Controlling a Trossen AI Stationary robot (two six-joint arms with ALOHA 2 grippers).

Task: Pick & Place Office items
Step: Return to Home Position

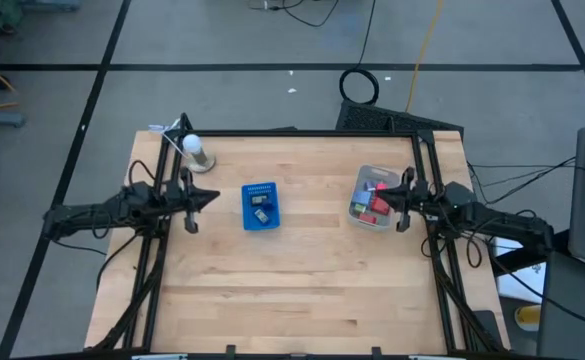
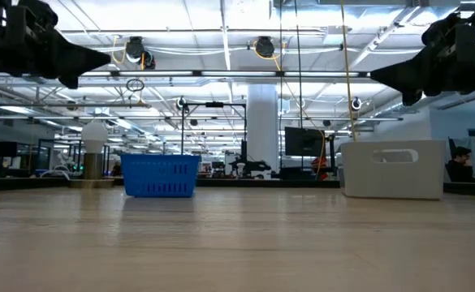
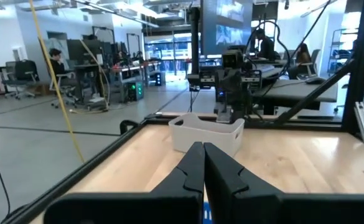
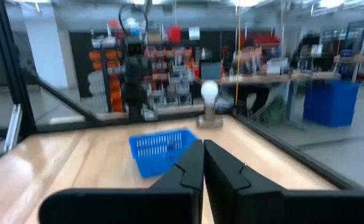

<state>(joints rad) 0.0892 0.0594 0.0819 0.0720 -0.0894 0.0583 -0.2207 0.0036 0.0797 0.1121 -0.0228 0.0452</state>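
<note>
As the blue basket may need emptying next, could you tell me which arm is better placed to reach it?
Probably the left: the left gripper is close beside the blue basket, while the right gripper is farther off, by the white bin.

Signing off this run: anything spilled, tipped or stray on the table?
Nothing stands out. The blue bin and white bin stand upright, office items inside; left gripper and right gripper hang raised, jaws shut.
</note>
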